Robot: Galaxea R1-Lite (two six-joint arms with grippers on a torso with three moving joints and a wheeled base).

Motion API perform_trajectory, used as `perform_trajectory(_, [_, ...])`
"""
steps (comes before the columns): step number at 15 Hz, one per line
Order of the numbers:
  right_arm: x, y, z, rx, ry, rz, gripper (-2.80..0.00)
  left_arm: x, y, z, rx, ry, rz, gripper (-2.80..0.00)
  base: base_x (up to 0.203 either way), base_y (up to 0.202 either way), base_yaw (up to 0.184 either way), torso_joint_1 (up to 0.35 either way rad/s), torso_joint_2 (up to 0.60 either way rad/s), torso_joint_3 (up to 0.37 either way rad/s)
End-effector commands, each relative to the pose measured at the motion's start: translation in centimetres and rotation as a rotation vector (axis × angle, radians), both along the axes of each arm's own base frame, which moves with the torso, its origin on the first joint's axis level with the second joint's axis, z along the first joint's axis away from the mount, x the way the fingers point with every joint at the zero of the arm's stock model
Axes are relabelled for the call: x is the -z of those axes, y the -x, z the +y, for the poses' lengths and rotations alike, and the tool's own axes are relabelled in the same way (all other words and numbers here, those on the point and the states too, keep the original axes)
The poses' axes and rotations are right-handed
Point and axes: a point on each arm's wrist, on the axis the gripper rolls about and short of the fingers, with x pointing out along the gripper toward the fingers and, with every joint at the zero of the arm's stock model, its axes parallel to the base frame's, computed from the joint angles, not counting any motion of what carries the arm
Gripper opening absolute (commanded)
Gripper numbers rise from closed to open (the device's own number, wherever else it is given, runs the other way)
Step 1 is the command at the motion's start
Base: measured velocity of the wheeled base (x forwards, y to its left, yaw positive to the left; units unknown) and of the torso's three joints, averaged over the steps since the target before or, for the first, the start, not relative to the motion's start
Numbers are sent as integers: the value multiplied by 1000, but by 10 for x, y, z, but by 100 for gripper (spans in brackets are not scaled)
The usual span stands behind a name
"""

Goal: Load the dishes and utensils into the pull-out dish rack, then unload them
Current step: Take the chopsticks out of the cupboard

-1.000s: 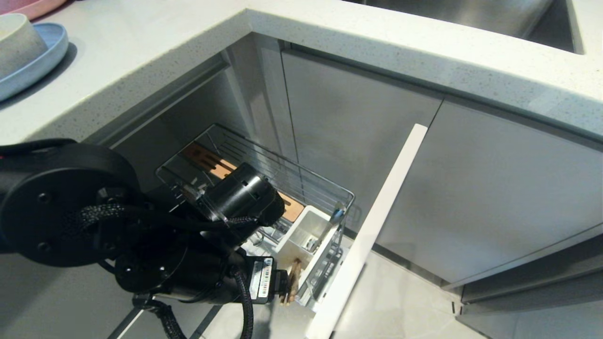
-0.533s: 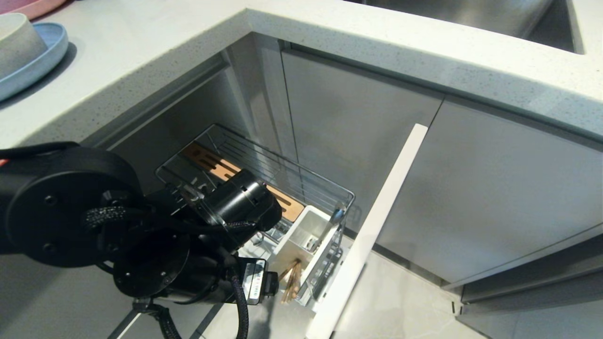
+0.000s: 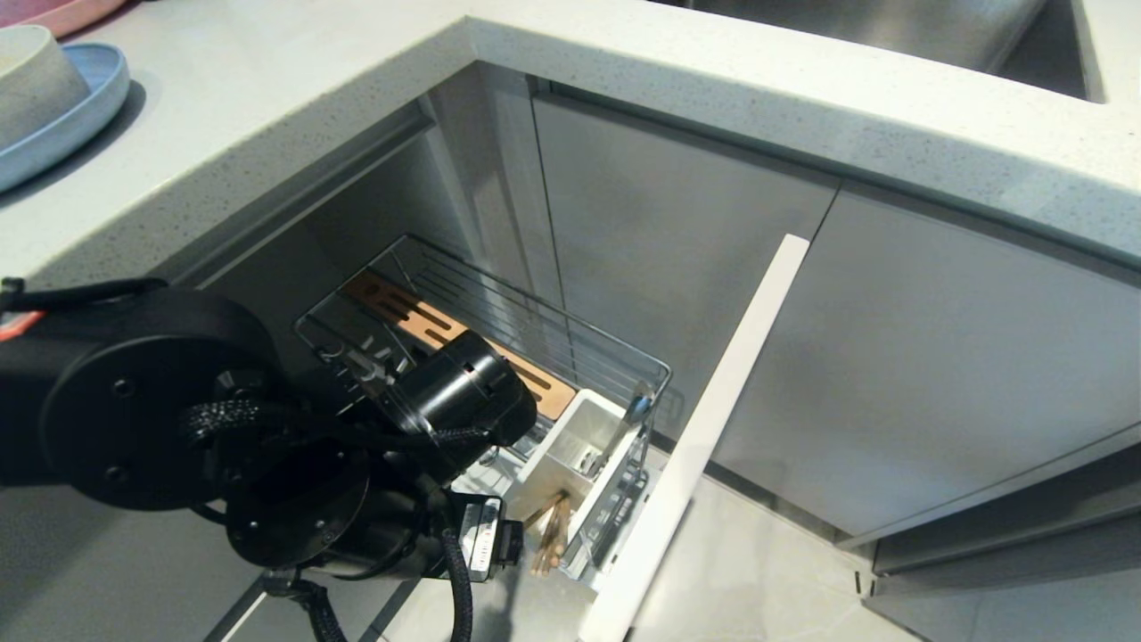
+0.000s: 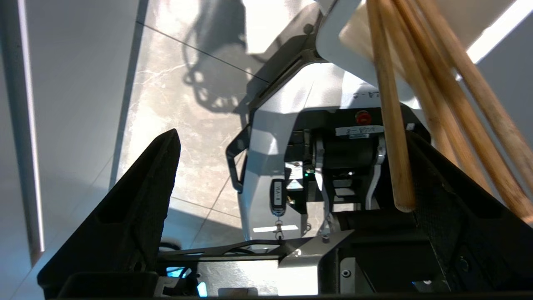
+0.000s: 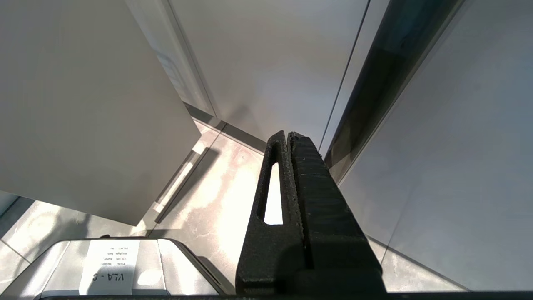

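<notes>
we hold the left gripper (image 4: pixel 291 166) apart beside the chopsticks (image 4: pixel 391 125); light, stiff, slippery: we would pinch mid-shaft.

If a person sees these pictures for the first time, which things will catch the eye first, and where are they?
The big black left arm fills the lower left of the head view, its open left hand beside the wooden chopsticks. These stand in the white caddy at the front of the pull-out dish rack, drawn out under the counter corner. On the counter at upper left, an off-white bowl sits on a pale-blue plate.
</notes>
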Motion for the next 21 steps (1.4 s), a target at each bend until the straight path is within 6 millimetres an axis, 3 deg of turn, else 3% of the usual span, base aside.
perform_trajectory(1, [0, 0, 0, 0, 0, -3, -280, 3, -2, 2, -22, -24, -7, 0, 0, 0, 0, 0, 0, 0])
perform_trajectory(10, [0, 0, 0, -1, 0, -3, -280, 4, -10, -5, -10, 53, -29, 0, 0, 0, 0, 0, 0, 0])
perform_trajectory(21, [0, 0, 0, 0, 0, -3, -280, 13, -11, -7, -6, 20, -2, 0, 0, 0, 0, 0, 0, 0])
